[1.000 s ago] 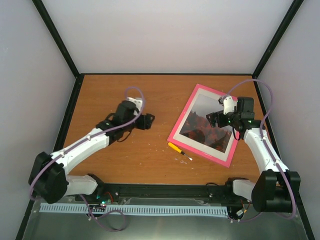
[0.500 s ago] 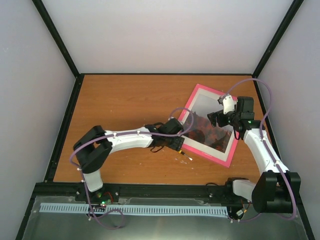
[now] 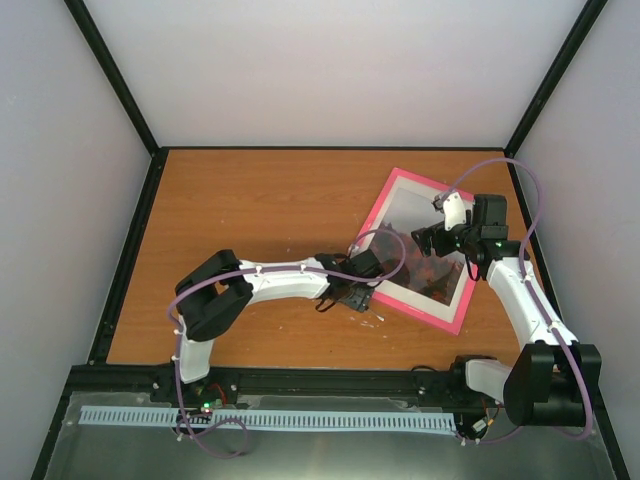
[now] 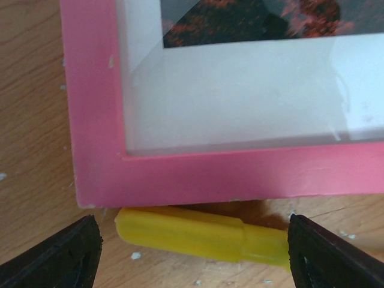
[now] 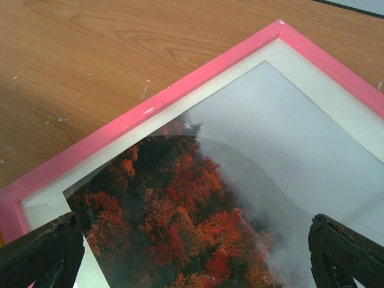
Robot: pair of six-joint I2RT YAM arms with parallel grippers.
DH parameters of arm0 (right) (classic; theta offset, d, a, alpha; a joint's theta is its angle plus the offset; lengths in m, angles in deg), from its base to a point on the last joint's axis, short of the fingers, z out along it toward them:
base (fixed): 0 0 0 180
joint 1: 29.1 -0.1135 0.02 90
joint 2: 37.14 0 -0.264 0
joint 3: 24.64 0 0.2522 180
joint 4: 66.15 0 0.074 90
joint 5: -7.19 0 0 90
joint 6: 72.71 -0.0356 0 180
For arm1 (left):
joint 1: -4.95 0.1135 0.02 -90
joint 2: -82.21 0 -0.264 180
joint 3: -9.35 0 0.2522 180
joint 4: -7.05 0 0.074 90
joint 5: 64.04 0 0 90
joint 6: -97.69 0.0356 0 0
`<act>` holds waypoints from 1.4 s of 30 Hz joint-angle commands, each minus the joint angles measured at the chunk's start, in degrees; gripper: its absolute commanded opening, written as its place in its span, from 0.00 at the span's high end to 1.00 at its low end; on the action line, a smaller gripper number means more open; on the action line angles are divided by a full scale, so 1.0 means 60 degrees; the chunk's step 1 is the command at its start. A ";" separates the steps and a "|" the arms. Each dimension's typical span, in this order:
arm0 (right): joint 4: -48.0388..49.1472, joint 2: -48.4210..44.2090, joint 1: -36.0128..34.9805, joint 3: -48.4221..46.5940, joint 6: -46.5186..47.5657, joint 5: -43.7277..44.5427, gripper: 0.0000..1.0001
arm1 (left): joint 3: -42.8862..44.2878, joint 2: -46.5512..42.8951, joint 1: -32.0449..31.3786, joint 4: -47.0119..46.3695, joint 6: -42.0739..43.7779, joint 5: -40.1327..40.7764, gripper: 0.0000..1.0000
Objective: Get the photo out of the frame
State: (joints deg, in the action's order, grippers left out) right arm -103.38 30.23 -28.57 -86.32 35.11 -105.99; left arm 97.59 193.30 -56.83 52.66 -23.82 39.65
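Note:
The pink frame (image 3: 447, 316) lies face up at the table's right, the photo (image 3: 405, 218) of misty sky and red-orange trees inside it behind a white mat. My left gripper (image 3: 362, 298) is open low over the frame's near-left corner (image 4: 96, 150), its jaws on either side of a yellow-handled screwdriver (image 4: 204, 235) lying against the frame's edge. My right gripper (image 3: 432, 240) is open well above the photo (image 5: 204, 204), holding nothing; the frame's pink edge (image 5: 150, 111) shows in its view.
The orange-brown wooden table (image 3: 240, 200) has a black rim and grey walls on three sides. The screwdriver's tip (image 3: 378, 317) pokes out beside the left gripper. Small white flecks dot the wood.
My left arm swung from the table's left-centre across to the frame's near-left corner and came down over the screwdriver. My right gripper has hardly moved.

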 commanded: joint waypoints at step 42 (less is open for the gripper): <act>-0.0537 0.0153 -0.0089 -0.0085 0.0576 -0.1005 0.00 | -0.3805 -0.3771 -0.0558 -0.0573 0.7614 -0.4557 0.37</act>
State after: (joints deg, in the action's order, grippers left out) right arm -106.06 30.76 -28.57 -86.32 37.62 -111.10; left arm 73.63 171.02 -59.59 48.29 13.27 16.22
